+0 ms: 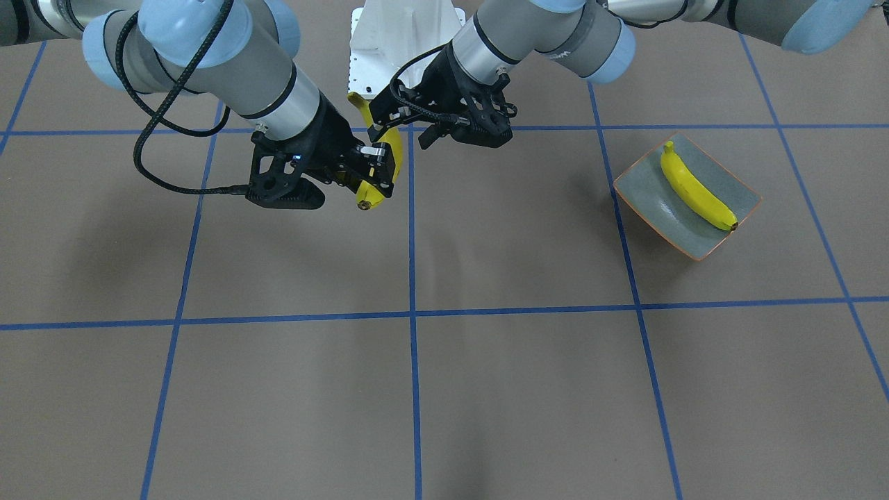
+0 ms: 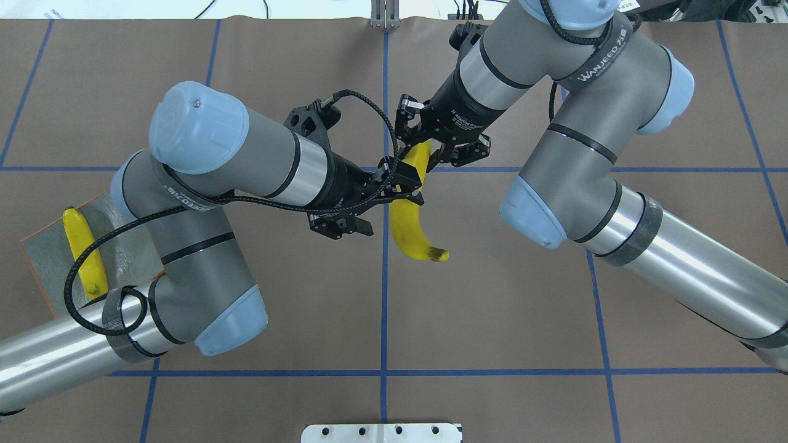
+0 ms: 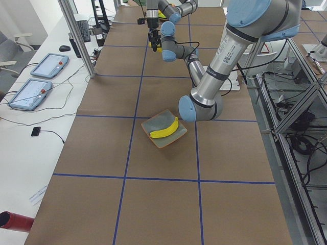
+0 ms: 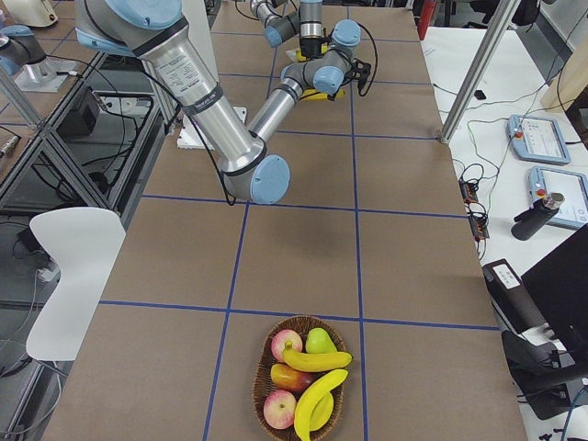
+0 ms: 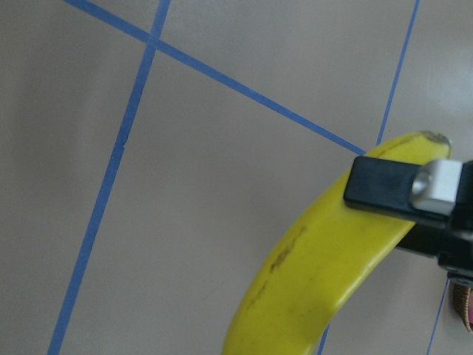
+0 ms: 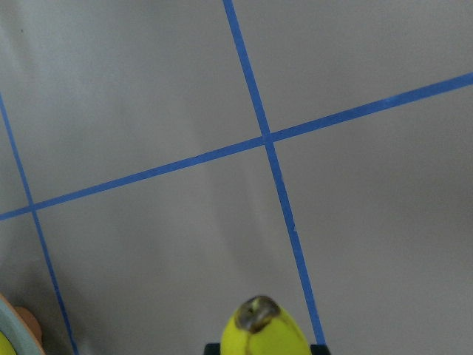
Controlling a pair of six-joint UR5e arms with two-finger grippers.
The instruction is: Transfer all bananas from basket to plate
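Observation:
A yellow banana (image 2: 409, 227) hangs in the air over the table's middle, also seen in the front view (image 1: 394, 147). My right gripper (image 2: 422, 151) (image 1: 375, 173) is shut on its far end; one finger (image 5: 384, 192) presses on it near the tip (image 6: 260, 329). My left gripper (image 2: 403, 184) (image 1: 399, 126) straddles the banana's middle with its fingers apart. A second banana (image 1: 696, 189) lies on the grey-green plate (image 1: 653, 208) (image 2: 43, 258). Two more bananas (image 4: 317, 360) lie in the wicker basket (image 4: 264, 404) at the table's right end.
The basket also holds red apples (image 4: 286, 345) and a green pear (image 4: 319, 341). A white robot base plate (image 1: 406, 35) sits at the robot's edge of the table. Blue tape lines cross the brown table top (image 1: 528, 389).

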